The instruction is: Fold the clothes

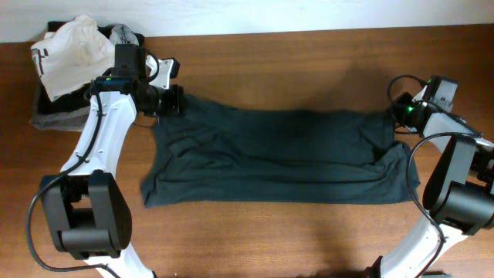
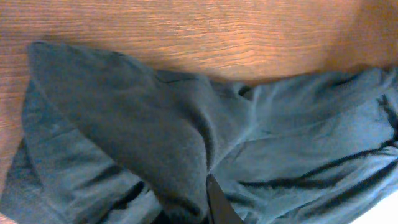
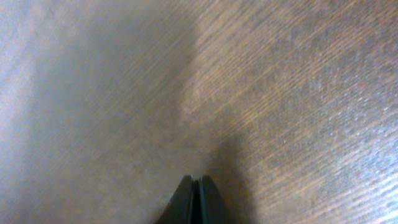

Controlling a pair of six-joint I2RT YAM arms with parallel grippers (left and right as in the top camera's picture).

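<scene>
T-shirt (image 1: 278,158) corner seemingly pinched by left pincer (image 1: 174,101); right pincer (image 3: 198,196) closed alongside.

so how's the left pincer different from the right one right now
The left pincer is shut on a corner of the dark T-shirt; the right pincer is shut on nothing. The left pincer's camera sees bunched fabric; the right pincer's sees only bare table. Both are closed, at opposite ends of the shirt.

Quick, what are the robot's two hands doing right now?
Left gripper: closed, holding the shirt.
Right gripper: closed, holding nothing.
</scene>
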